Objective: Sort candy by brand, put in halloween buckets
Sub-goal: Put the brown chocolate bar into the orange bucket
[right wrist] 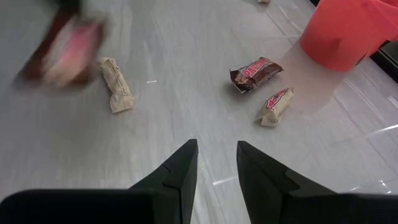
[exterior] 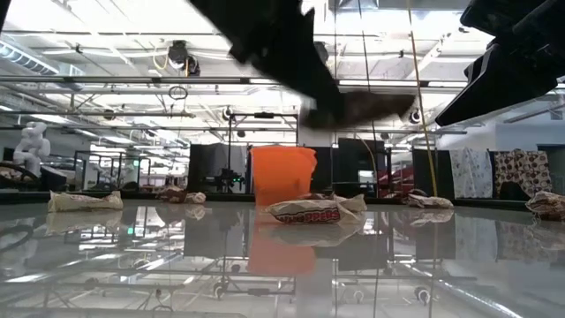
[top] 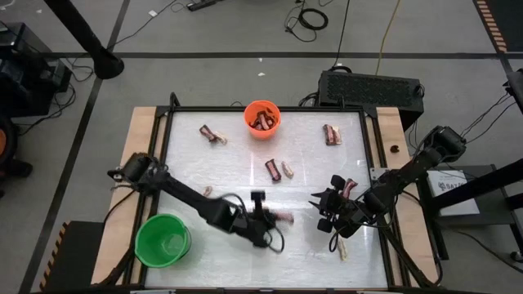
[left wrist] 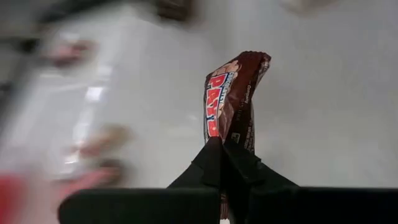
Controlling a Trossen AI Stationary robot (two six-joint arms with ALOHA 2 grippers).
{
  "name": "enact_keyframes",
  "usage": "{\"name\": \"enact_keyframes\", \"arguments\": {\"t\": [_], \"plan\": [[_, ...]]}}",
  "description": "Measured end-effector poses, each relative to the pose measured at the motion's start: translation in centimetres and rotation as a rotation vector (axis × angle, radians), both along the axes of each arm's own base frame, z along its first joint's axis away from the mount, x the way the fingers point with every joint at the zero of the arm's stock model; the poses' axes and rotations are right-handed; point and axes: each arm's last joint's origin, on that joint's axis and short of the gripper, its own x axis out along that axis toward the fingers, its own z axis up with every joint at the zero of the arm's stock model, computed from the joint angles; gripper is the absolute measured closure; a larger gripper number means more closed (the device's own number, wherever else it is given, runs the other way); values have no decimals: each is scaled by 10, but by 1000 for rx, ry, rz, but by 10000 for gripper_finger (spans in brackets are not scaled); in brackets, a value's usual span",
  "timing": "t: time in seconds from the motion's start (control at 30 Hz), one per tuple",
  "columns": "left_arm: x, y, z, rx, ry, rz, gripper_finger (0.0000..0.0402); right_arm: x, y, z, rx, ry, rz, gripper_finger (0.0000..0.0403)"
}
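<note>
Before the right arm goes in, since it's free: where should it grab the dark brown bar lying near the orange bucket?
Probably across the middle of the dark brown bar, from straight above: it lies flat, with a pale candy close beside one end, so the right pincer, now open, should span its narrow width, clear of the orange bucket.

The dark two-finger left gripper [top: 278, 219] and the small wrapped piece it pinches smear into a blur from above — brand unreadable there. In the right wrist view, the bright orange plastic bucket [right wrist: 348, 31] is cut off at the edge, and a reddish-pink wrapped candy [right wrist: 65, 46] is only a streak.
</note>
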Motion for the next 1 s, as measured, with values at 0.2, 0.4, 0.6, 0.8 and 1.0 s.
{"name": "enact_keyframes", "arguments": {"t": [0.2,0.4,0.6,0.8,1.0], "plan": [[-9,67,58,100,-96,259,399,0,0,0,0,0,0,298],[-16,163,84,124,-96,486,400,0,0,0,-1,0,0,298],[-22,250,75,-31,-73,586,400,0,0,0,-9,7,4,298],[-30,292,64,-102,-54,661,400,-2,-1,-1,-25,29,5,298],[-31,298,62,-89,-41,664,378,-2,-2,-2,-28,32,5,298]]}}
